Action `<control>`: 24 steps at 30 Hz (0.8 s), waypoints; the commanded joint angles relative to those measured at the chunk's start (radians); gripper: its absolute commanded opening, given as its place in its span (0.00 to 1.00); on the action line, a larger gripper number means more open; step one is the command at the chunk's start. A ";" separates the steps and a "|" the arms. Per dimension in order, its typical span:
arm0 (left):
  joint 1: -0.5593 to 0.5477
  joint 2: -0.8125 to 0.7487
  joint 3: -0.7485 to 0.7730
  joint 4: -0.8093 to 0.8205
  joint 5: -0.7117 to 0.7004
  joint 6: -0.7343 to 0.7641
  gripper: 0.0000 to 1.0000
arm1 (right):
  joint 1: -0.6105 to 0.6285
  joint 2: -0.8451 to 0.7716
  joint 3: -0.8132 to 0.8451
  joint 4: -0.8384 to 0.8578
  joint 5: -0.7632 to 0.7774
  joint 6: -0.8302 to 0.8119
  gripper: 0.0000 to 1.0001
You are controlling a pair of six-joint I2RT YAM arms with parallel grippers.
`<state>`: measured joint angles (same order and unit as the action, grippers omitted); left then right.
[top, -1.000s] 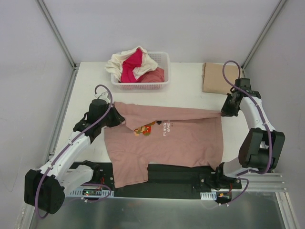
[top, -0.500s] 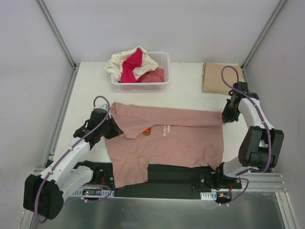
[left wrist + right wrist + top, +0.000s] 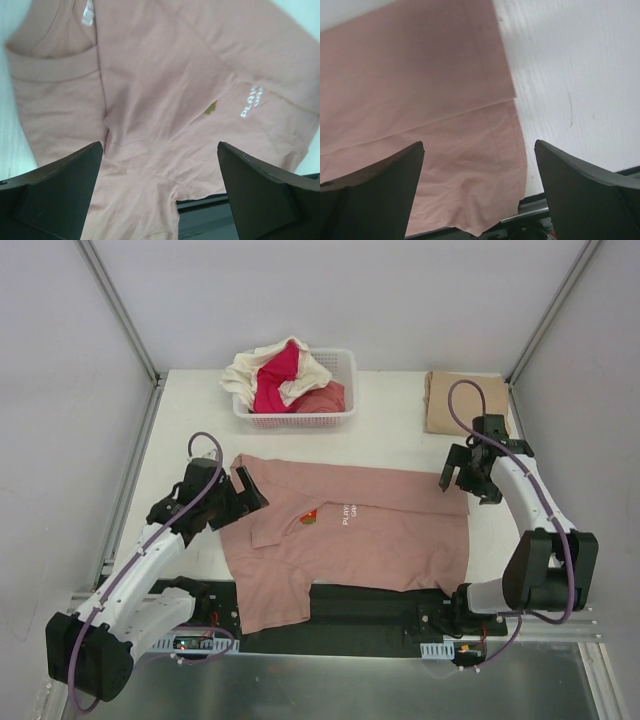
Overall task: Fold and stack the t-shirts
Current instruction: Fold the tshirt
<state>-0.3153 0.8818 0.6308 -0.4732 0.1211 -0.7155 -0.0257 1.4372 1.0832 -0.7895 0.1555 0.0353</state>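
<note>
Released now, the dusty-pink t-shirt [image 3: 380,530] lies folded over on the bench [image 3: 400,430], left pincer [image 3: 245,494] and right pincer [image 3: 465,478] wide open above it; any drag in retreat could undo the loose fold

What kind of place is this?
Probably a robot lab: two robot arms bolted to a white table, bare grey walls boxing it in, and a basket of shirts to fold.

Five t-shirts: pink tee [image 3: 390,530], tan tee [image 3: 452,400], cream tee [image 3: 245,370], magenta tee [image 3: 272,385], coral tee [image 3: 325,398]; one basket [image 3: 300,422]; left end effector [image 3: 252,488], right end effector [image 3: 468,485]
</note>
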 commanded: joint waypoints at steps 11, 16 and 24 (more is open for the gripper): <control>-0.004 0.432 0.213 0.214 0.058 0.045 0.99 | 0.729 0.024 -0.019 0.490 -0.482 0.199 0.89; 0.013 0.548 0.234 0.268 0.061 0.045 0.99 | 0.857 0.273 0.133 0.521 -0.468 0.291 0.60; 0.041 0.628 0.218 0.295 0.098 0.051 0.99 | 0.928 0.431 0.230 0.519 -0.413 0.333 0.40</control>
<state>-0.2924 1.5002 0.8326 -0.2138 0.1883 -0.6872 0.8864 1.8431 1.2457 -0.2943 -0.2920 0.3237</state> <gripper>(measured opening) 0.992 0.414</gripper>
